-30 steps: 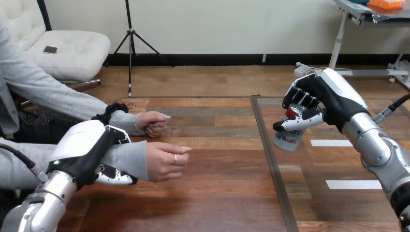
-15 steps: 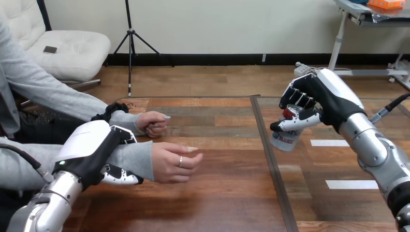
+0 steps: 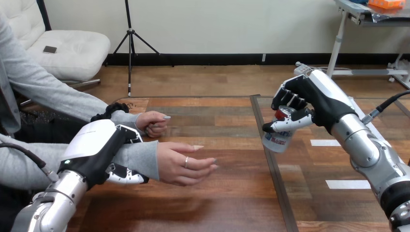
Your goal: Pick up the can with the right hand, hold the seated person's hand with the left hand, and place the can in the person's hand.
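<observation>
Head view: at right our right robot hand [image 3: 316, 104] grips the can [image 3: 276, 140]; lower left, our left robot hand [image 3: 99, 152] clasps the person's wrist [image 3: 144, 159]. Next, we judge, can into the person's hand [image 3: 186, 165].

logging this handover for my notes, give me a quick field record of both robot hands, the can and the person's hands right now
right hand: fingers curled round the can, raised over the table's right part
can: tilted, apart from both of the person's hands
left hand: fingers and thumb curled round the sleeved wrist
person's nearer hand: open, empty, fingers pointing toward the can
person's farther hand: closed, resting on the table
handover: not yet done
</observation>
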### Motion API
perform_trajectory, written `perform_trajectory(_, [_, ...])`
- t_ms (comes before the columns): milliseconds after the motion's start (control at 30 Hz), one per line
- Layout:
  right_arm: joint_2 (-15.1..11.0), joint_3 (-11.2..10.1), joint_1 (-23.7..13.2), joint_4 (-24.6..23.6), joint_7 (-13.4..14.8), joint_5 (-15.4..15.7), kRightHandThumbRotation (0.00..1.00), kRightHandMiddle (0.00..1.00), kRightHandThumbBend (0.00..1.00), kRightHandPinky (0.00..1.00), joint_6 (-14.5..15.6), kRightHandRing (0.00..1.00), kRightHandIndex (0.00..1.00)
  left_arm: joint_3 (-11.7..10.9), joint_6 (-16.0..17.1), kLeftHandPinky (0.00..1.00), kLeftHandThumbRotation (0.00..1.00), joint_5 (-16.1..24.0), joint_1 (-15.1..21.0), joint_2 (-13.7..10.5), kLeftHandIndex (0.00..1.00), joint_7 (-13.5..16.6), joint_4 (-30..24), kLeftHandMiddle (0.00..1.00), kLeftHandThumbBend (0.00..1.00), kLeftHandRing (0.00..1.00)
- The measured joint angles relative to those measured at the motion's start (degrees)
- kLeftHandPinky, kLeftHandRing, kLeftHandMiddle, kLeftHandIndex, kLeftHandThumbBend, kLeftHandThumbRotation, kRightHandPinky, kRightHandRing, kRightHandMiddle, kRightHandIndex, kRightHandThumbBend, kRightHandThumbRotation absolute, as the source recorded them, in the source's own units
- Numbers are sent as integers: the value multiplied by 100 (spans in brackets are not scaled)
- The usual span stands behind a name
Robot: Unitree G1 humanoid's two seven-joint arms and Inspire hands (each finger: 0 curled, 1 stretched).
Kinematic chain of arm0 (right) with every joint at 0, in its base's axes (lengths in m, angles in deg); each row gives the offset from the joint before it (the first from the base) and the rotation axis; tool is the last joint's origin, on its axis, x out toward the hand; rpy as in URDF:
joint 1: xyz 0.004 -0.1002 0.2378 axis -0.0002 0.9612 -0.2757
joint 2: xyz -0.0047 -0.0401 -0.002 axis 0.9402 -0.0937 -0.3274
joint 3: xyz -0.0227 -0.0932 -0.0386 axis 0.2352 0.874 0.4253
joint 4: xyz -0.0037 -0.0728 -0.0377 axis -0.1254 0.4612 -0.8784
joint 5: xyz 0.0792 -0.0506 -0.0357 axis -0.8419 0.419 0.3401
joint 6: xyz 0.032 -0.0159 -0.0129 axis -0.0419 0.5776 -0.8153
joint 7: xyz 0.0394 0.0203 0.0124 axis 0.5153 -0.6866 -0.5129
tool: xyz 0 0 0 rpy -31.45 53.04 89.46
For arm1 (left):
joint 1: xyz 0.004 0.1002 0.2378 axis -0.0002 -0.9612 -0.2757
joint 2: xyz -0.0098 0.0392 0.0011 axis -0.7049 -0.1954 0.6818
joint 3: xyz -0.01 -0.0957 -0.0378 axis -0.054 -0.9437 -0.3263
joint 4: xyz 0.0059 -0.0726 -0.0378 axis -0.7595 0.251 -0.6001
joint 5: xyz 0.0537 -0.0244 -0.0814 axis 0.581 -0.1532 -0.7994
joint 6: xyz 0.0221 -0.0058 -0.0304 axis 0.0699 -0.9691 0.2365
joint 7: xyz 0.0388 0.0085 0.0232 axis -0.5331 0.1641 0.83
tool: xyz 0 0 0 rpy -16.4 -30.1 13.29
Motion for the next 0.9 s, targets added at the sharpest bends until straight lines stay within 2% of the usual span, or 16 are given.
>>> perform_trajectory(900, [330,38,-1,-118,-63,11,0,40,76,36,-235,36,40,0,72,30,0,-118,0,63,43,-40,-85,40,66,34])
